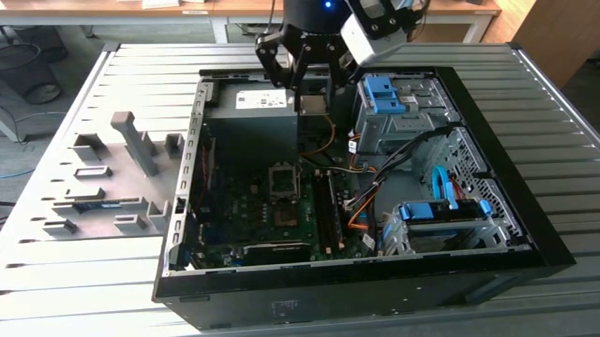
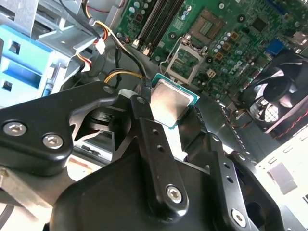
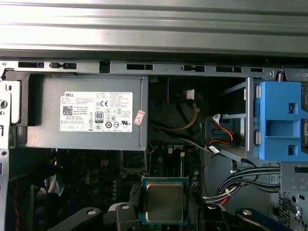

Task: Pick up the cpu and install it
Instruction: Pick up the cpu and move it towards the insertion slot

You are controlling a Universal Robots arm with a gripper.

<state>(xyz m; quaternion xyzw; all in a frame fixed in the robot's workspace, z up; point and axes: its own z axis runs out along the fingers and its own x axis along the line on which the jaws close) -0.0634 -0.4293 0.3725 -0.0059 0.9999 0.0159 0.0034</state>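
Square matte-silver cpu (image 3: 163, 202), apparently in black tool (image 1: 312, 97)

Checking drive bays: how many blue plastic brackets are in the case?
2. One blue bracket high in the exterior view; second blue bracket lower right. Others possibly hidden.

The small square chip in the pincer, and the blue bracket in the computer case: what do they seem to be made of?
The cpu, held by the pincer: a dull silver-grey metal face with a soft sheen, sitting on a thin green board edge, likely laminate. The blue bracket: probably moulded plastic, going by its even matt colour and rounded edges.
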